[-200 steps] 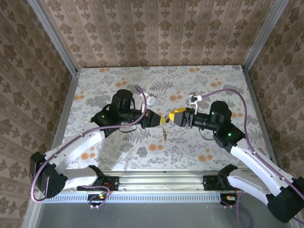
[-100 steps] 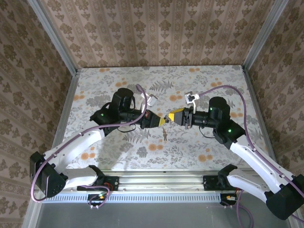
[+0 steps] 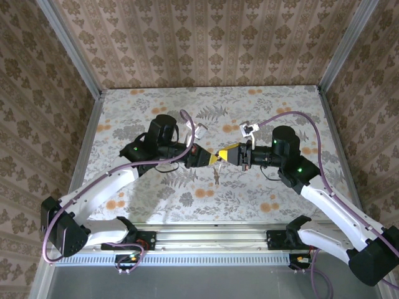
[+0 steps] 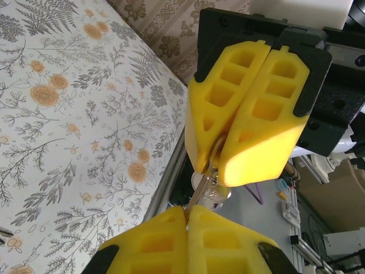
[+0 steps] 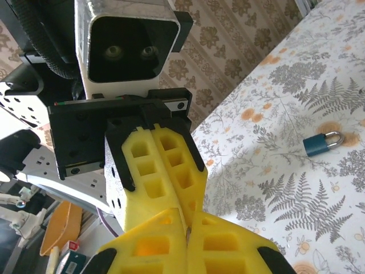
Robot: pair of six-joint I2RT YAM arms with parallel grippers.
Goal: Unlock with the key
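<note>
Key (image 4: pixel 205 178) hangs in mid-air, pinched from both sides: left gripper (image 4: pixel 187 214) clamped on one end, right gripper (image 4: pixel 219 165) clenched on the other, though we cannot quite tell ring from blade. Blue padlock (image 5: pixel 321 142) lies apart on the table (image 5: pixel 268 114). If either arm pulls while both grip, we risk bending or dropping the key.

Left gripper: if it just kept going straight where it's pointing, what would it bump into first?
Most likely the right gripper, nearly tip to tip with the left gripper; both are shut on the key ring between them.
</note>
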